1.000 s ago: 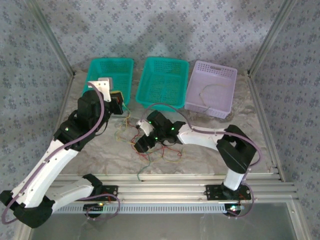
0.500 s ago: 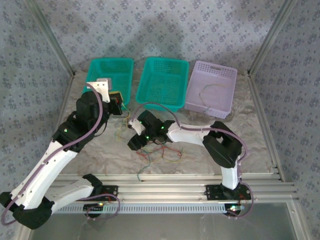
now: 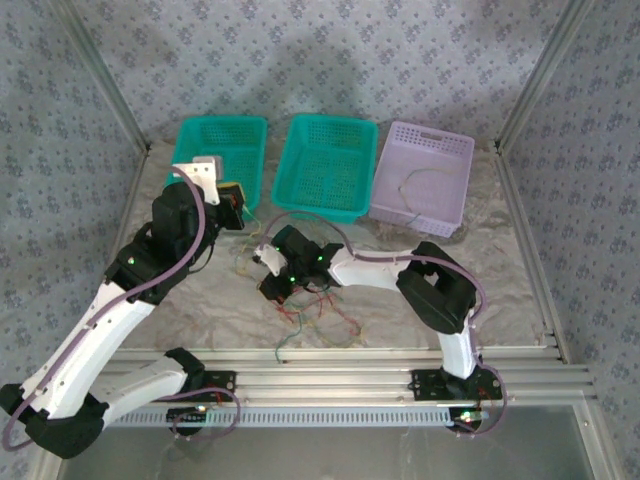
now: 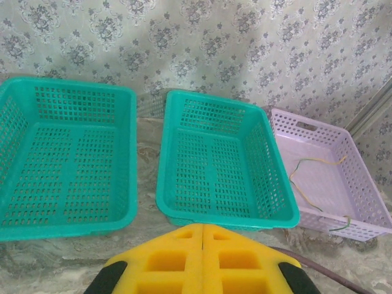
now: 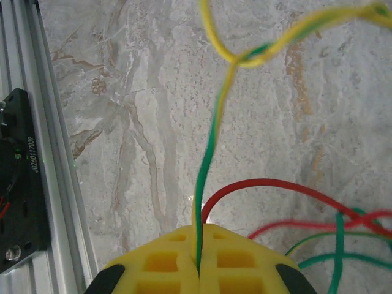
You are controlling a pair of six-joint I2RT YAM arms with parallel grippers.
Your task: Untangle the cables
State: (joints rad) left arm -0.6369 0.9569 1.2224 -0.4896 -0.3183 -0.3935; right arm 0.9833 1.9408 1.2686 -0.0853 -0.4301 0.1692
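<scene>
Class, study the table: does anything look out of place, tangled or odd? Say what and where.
Yes: the cables lie knotted in a loose heap on the table before the middle basket, while one wire sits alone in the lilac basket. The right gripper is shut on a green-yellow strand.

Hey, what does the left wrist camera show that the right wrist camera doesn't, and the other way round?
Left wrist, not right wrist: two teal baskets, a lilac basket holding one yellow-green cable, and the left gripper shut. Right wrist, not left wrist: the right gripper shut on a green-and-yellow cable, a red cable looping beside it, and the metal rail. Both: closed yellow jaws at the bottom edge and the marbled tabletop.
</scene>
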